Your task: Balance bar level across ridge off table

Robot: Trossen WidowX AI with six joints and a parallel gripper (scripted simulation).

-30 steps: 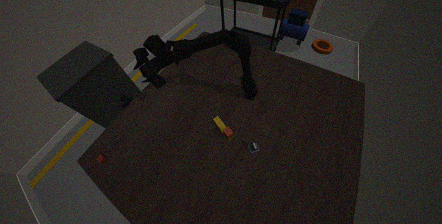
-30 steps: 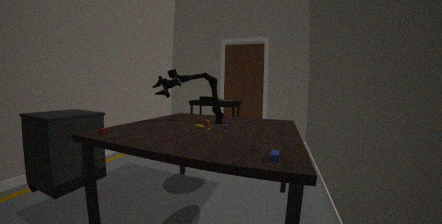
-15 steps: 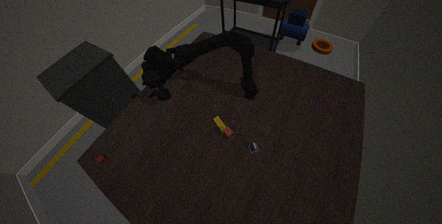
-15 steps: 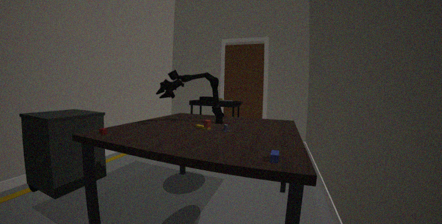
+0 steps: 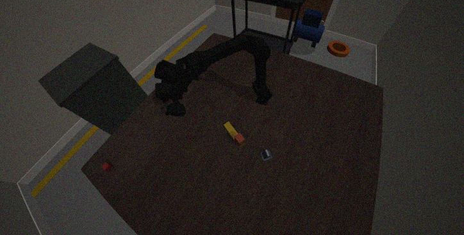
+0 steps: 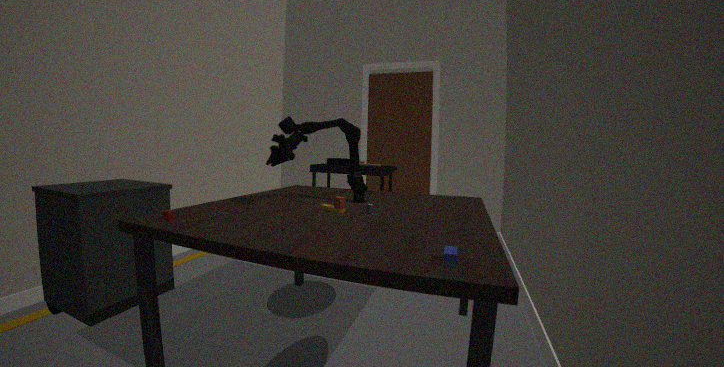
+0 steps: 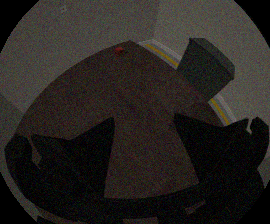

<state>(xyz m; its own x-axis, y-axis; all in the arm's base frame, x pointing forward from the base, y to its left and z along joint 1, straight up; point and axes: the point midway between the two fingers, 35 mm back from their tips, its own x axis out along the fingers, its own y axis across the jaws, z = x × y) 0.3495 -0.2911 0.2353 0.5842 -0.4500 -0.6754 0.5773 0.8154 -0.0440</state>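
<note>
Far left on our dark brown worktop (image 5: 291, 175) there's a little red cube (image 5: 106, 166) sitting near the edge, well apart from everything else; off the worktop on that side we've got a dark grey cabinet (image 5: 93, 87) standing on the floor, with a yellow floor stripe (image 5: 65, 160) running beside the wall.

Next over is the hand (image 5: 175, 109), up in the air above the worktop's left rear part, angled downward; from the exterior view it hangs well above the surface (image 6: 276, 157). Its fingers are spread partway and there's nothing between them; in the wrist view we just see bare worktop in the gap, the two dark fingers either side, and the red cube far off near the top.

Around the middle lies the bar (image 5: 230, 128), yellow, flat on the worktop and well apart from the hand; a small orange block (image 5: 240, 138) sits on one end, like a weight. Just right of that is a small grey-white object (image 5: 266, 155), probably the ridge.

Further right, the exterior view shows a blue cube (image 6: 449, 255) near the worktop's near right corner.
</note>
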